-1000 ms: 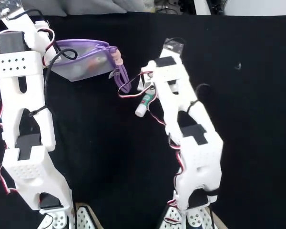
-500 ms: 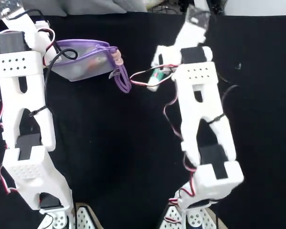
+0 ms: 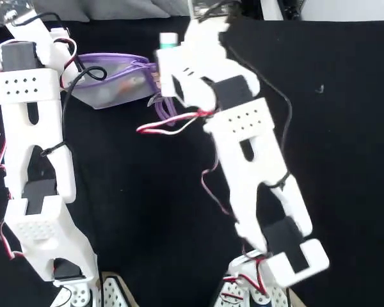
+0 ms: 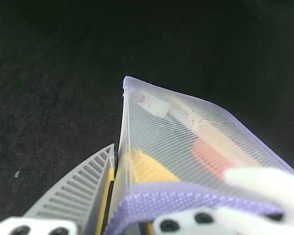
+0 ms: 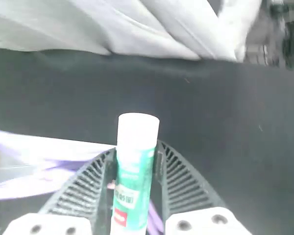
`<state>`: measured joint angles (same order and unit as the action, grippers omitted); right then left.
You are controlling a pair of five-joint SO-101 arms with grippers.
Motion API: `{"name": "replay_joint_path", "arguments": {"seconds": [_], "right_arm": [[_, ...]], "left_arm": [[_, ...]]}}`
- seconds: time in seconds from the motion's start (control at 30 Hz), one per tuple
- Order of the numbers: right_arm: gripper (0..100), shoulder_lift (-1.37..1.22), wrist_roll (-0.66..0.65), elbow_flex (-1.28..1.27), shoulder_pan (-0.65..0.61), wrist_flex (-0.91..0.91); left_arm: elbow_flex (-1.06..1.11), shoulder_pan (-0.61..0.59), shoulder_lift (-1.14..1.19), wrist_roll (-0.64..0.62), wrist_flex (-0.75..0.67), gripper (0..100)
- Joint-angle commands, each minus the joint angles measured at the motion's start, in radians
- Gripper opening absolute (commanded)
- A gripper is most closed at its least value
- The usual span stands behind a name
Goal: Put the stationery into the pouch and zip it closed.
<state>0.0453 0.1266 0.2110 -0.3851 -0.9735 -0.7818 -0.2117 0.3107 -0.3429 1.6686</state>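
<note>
The task is partly complete. The pouch (image 3: 112, 80) sits at the far left of the counter (image 3: 345, 160), with one end clamped in the left claw (image 4: 166, 169), which is clenched on the purple rim. Through the pouch's ribbed clear wall, the left wrist view shows a yellow item (image 4: 147, 169), an orange-red item (image 4: 213, 154) and a pale item (image 4: 154, 104) already inside, so part of the stationery is judged loaded. One piece remains outside: a glue stick (image 5: 136, 142) with a white cap and green body. It stands upright between the fingers of the right claw (image 5: 135, 152), which is closed firmly on its barrel. In the high view the glue stick (image 3: 168, 40) is just beside the pouch's free end, near the purple strap (image 3: 163, 109) that hangs there. It is close to the pouch but not in it. Whether the zip is fully open cannot be read from these views. Still to do, on this evidence: insert the glue stick through the mouth, release it, then draw the zip shut along the rim. No other loose stationery is seen on the counter.
</note>
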Motion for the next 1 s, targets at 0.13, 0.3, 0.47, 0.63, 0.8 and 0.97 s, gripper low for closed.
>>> {"name": "replay_joint_path", "arguments": {"seconds": [0.13,0.3,0.47,0.63,0.8,0.97], "right_arm": [[1.1,0.323,-0.034,-0.277,-0.06,0.253],[1.1,0.581,-0.034,-0.59,-0.083,0.537],[1.1,0.699,-0.034,-0.816,-0.087,0.802],[1.1,0.7,-0.121,-0.947,-0.121,1.065],[1.1,0.7,-0.249,-1.139,-0.218,1.398],[1.1,0.638,-0.258,-1.202,-0.267,1.651]], "left_arm": [[0.015,0.004,0.005,-0.006,-0.011,3],[0.015,0.005,0.005,-0.006,-0.011,3],[0.016,0.008,0.005,-0.006,0.005,3],[0.015,0.012,0.005,-0.006,0.008,3],[0.015,0.012,0.005,-0.009,0.003,3],[0.013,0.012,0.005,-0.011,0.003,3]]}}
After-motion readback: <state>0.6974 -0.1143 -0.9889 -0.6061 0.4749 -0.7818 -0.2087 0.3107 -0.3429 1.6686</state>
